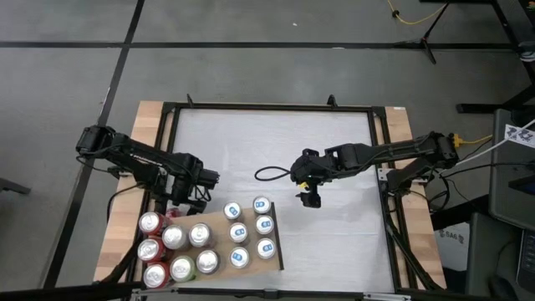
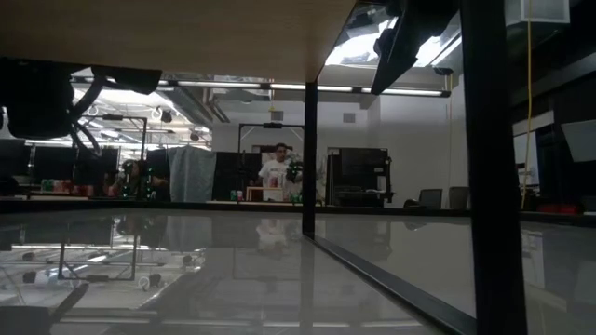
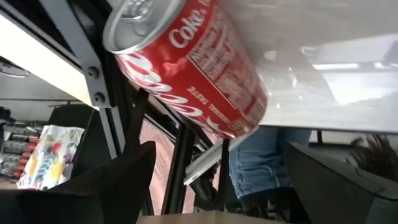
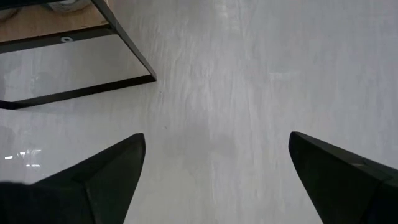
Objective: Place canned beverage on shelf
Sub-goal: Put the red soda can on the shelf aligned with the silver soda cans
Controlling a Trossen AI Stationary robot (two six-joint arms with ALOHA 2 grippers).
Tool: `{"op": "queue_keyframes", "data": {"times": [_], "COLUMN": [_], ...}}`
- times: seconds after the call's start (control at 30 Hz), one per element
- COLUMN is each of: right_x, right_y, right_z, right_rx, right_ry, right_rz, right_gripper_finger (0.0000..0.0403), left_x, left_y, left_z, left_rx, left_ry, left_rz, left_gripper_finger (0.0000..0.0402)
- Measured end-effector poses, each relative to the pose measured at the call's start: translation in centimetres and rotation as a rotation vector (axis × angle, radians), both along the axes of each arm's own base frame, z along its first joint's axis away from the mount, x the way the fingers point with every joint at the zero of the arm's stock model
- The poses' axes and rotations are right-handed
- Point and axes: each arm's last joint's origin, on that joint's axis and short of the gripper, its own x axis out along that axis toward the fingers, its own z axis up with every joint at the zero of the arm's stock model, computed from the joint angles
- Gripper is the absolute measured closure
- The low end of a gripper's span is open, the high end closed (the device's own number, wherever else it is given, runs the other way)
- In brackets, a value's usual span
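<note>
The left gripper (image 1: 178, 203) sits at the far left corner of the shelf (image 1: 219, 219), and its wrist view shows a red Coke can (image 3: 189, 68) lying on its side on the white table (image 1: 334, 242), ahead of the two fingers (image 3: 93, 186) and not yet between them; the jaws stand apart around nothing. From above the can shows only as a sliver of red (image 1: 173, 213) under the gripper, just beside the shelf's edge. The shelf already carries three rows of upright cans: red and silver tops (image 1: 151, 222) on its left side, blue-lidded ones (image 1: 237, 233) on its right, so free room looks scarce (the bare strip at its far edge seems the likeliest spot). To do this step well, I would bring the fingers in square across the can's body near its middle, not over the rim, since a can on its side will roll away from a glancing touch. Close firmly, lift well clear, turn the can upright, and lower it straight down so it does not knock its neighbours. The right gripper (image 1: 310, 199) waits open over the bare middle of the table, well away from the shelf.
</note>
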Motion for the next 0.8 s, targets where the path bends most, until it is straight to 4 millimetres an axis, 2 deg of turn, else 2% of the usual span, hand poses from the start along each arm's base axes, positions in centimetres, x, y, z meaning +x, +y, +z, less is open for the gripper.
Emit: {"op": "queue_keyframes", "data": {"times": [0.43,0.8], "right_x": [0.0,0.0], "right_y": [0.0,0.0], "right_z": [0.0,0.0], "right_rx": [0.000,0.001], "right_ry": [-0.001,-0.004], "right_rz": [0.000,-0.001], "right_gripper_finger": [0.0017,0.0017], "left_x": [-0.1,-0.4], "left_y": [-0.6,-2.5], "left_z": [-0.2,-0.5], "left_rx": [0.111,0.231], "left_ry": [0.051,0.082], "left_rz": [0.003,-0.023], "left_gripper_finger": [0.0049,0.0049]}}
